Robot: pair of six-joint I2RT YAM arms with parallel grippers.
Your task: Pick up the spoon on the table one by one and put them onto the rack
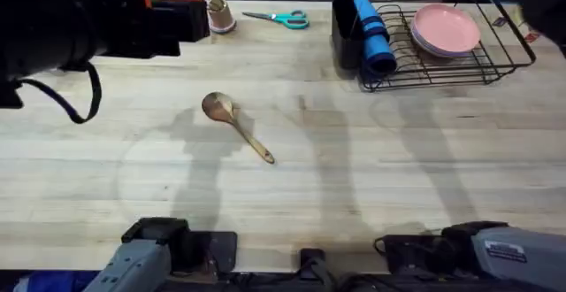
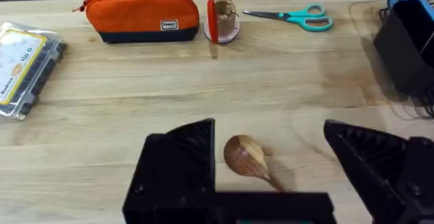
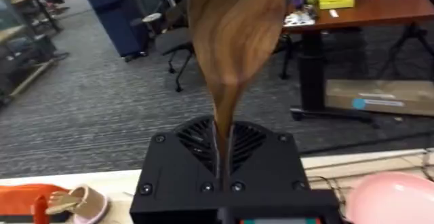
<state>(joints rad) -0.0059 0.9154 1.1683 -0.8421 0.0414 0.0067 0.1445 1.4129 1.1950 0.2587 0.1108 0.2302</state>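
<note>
Left end effector (image 2: 268,166), fingers spread, hovers high and to one side of the spoon (image 2: 249,160) on the desk (image 2: 203,81) (handle running near-right); right end effector (image 3: 222,163) pinches another spoon (image 3: 234,41).

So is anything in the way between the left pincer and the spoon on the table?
Nothing visible is. The left wrist view shows the left pincer open, with the spoon lying on bare table below, in view between its fingers. The pencil case and scissors sit far behind.
</note>
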